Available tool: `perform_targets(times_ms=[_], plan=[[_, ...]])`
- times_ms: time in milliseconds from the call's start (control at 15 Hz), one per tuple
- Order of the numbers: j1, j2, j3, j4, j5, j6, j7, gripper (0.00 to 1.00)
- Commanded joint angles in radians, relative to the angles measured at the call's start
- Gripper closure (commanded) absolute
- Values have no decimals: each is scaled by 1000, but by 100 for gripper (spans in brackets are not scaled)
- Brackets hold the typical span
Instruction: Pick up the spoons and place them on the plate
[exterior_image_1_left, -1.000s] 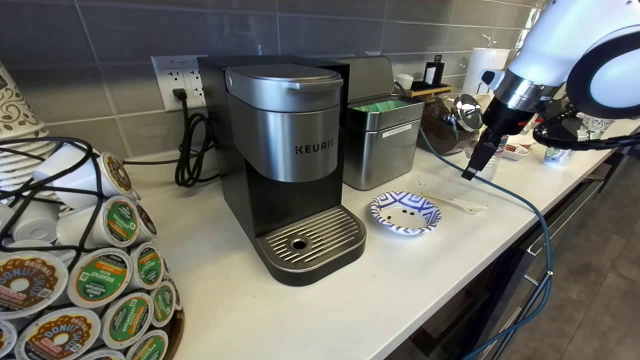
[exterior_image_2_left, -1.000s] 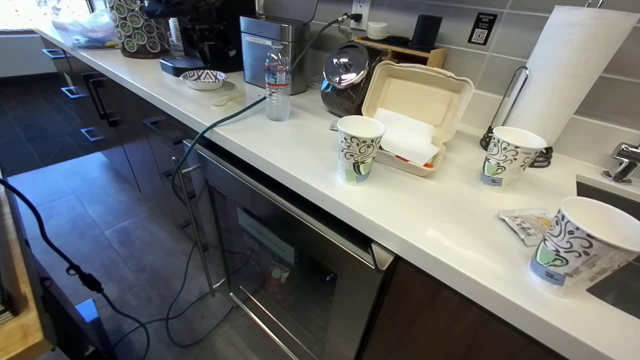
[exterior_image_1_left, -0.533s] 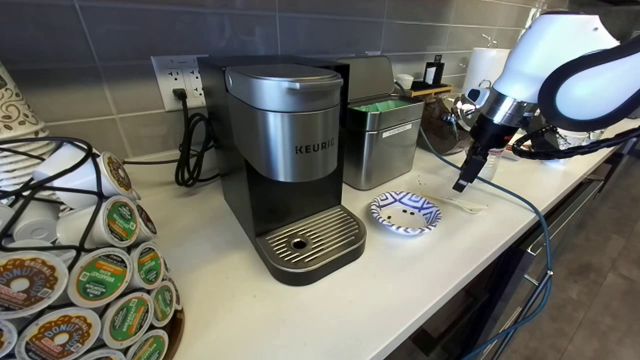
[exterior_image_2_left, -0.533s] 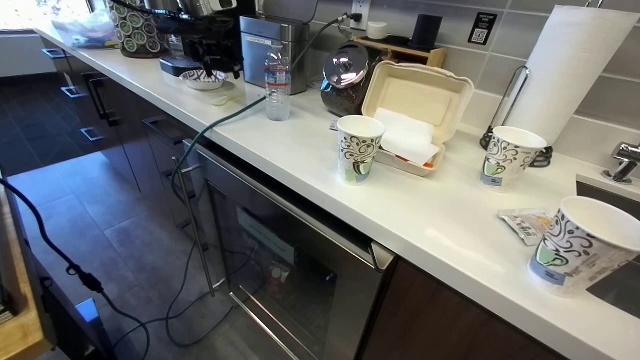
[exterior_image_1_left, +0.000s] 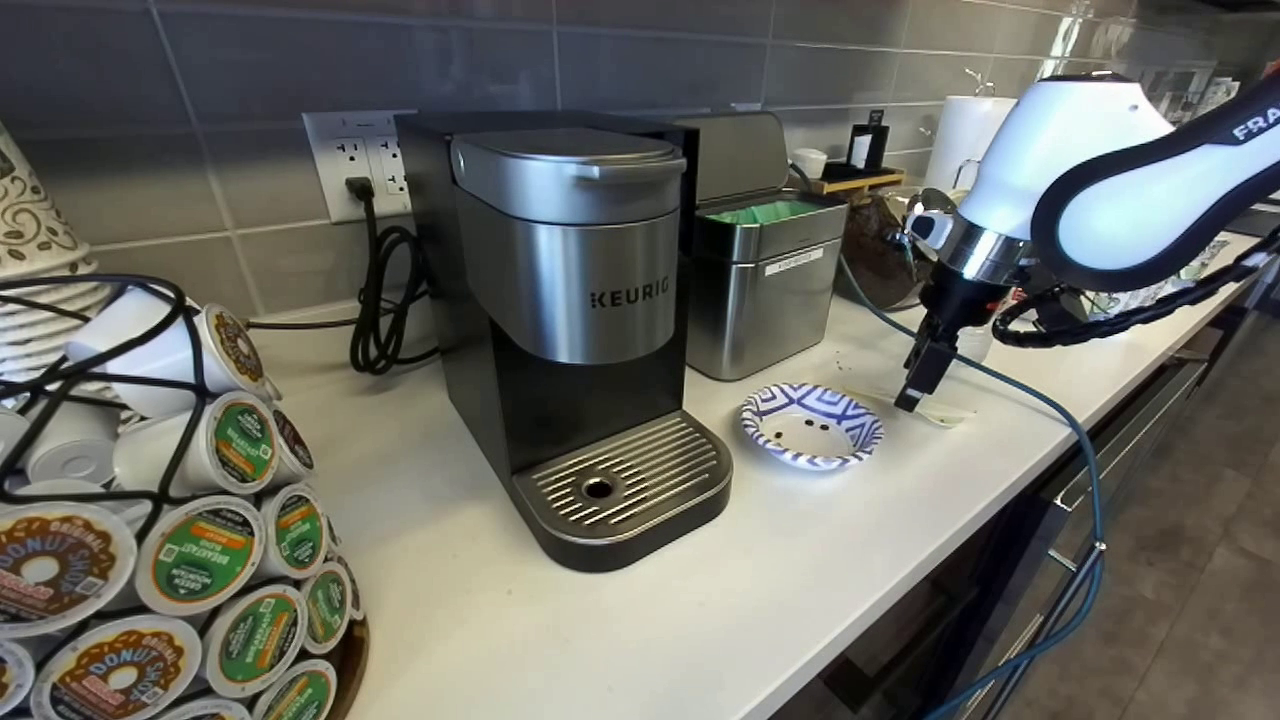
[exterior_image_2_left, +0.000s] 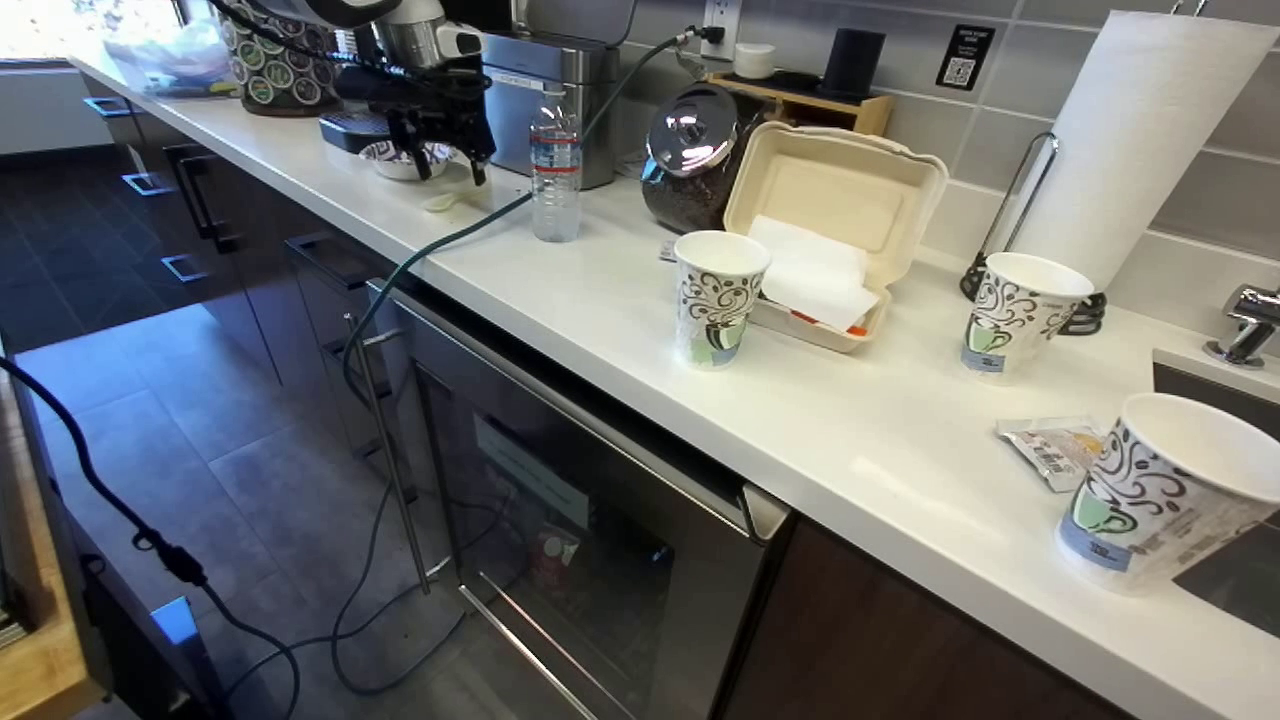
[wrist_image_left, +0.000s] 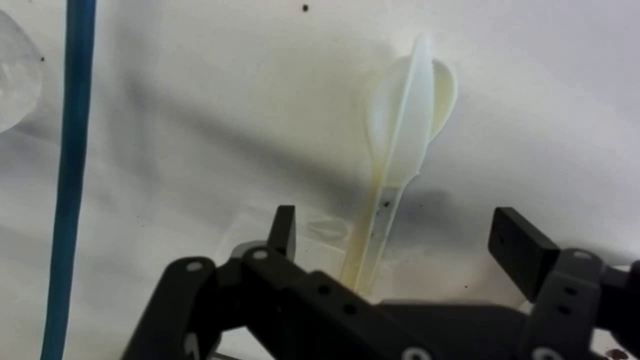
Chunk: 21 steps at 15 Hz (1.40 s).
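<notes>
plastic spoon (wrist_image_left: 384, 120), tapered knife (wrist_image_left: 413, 130), patterned plate (exterior_image_1_left: 810, 442)

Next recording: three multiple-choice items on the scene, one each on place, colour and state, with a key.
1. Where is the plate?
A) in the sink
B) beside the coffee maker
C) in a cup

2. What colour is its pattern?
A) blue
B) red
C) green

3. How is the end effector?
A) shut, empty
B) holding a cup
C) open

1 B: an exterior view shows them side by side.
2 A: blue bands on white show there.
3 C: in the wrist view its jaws stand apart, the pale cutlery ungripped.
</notes>
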Motion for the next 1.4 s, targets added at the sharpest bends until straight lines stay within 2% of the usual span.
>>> perform_targets(times_ms=[0,133,200,267,600,800,1067,1200,1333], plan=[[-19,41,13,37,20,-23,-31,5],[-23,54,12,51,18,-25,-31,12],[-27,59,13,59,19,-28,-34,22],[-29,63,12,66,17,-33,-35,40],[-34,79,17,96,14,-79,-49,79],[-22,75,13,102,1,-102,-40,99],[21,-6,-3,60,-60,-67,3,97],[60,-57,-23,41,-136,-57,48,96],[83,-87,-12,43,-178,-40,62,96]])
